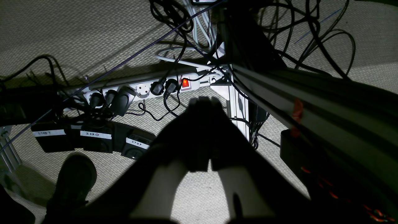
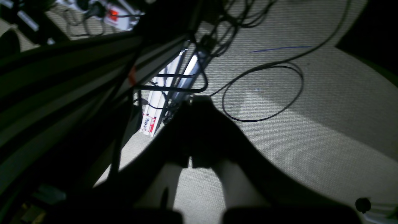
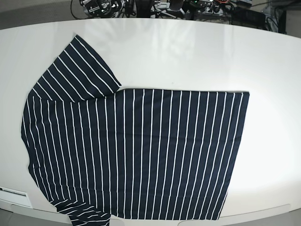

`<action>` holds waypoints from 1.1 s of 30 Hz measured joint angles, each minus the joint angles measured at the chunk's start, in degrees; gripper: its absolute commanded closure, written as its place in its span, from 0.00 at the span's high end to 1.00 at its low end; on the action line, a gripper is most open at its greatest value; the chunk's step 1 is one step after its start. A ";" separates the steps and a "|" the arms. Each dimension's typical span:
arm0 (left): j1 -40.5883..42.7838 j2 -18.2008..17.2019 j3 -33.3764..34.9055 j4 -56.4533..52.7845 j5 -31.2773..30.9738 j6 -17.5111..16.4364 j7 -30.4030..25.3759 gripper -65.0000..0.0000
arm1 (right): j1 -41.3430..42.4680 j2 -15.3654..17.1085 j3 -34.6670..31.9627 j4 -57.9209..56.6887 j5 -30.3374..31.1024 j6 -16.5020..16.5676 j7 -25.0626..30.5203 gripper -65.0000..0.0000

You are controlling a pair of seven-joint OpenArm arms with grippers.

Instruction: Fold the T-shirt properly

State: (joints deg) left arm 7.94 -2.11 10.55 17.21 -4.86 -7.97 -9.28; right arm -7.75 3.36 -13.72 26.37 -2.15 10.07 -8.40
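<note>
Across the white counter (image 3: 188, 52), one T-shirt (image 3: 136, 150), dark navy with thin white stripes, is lying flat and unfolded, collar end toward the base view's left. One sleeve is spreading up from the T-shirt's body; the other is bunching at its lower edge, overhanging. Neither arm is showing above the T-shirt. Both are hanging below, facing carpet and cables: the left gripper (image 1: 203, 104) and right gripper (image 2: 199, 101) are each pressed together, holding nothing. Risk, as a judgement: the bunched sleeve could fold in crooked, or a pull could drag the overhanging cloth off.
</note>
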 measured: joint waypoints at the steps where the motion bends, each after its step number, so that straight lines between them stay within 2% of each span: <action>1: 0.00 0.02 0.00 0.00 -0.26 0.00 -0.04 0.00 | 0.02 0.00 0.00 0.00 -0.02 -0.04 0.00 0.00; 8: 0.00 0.00 0.00 0.00 0.42 0.02 -0.35 0.00 | 0.02 -0.02 0.00 -0.02 0.00 -0.02 0.44 0.00; 11: 0.00 0.04 0.00 0.00 1.46 1.66 -0.35 0.00 | 0.00 -0.02 0.00 -0.02 -0.02 -0.02 0.44 0.00; 20: 0.02 0.00 0.00 0.11 1.46 1.68 -0.33 0.00 | -0.02 0.00 0.00 -0.02 0.00 0.04 0.66 0.00; 23: 0.74 -0.15 0.00 1.60 1.51 1.64 0.76 0.00 | -0.35 0.15 0.00 1.16 0.00 2.34 -3.13 0.00; 25: 1.97 -0.66 0.00 3.19 1.53 1.51 2.84 0.00 | -1.16 0.28 0.00 2.73 0.00 2.38 -5.40 0.00; 30: 9.29 -2.82 0.00 9.86 1.77 1.38 3.87 0.00 | -9.62 2.43 0.00 10.60 0.22 3.32 -7.45 0.00; 33: 14.21 -5.35 0.94 15.47 1.79 -1.11 5.03 0.00 | -16.28 4.55 0.00 17.46 1.05 4.79 -9.38 0.00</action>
State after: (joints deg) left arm 22.15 -7.46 11.49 32.69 -3.07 -9.08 -4.25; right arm -24.03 7.90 -13.72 43.83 -1.10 14.85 -17.78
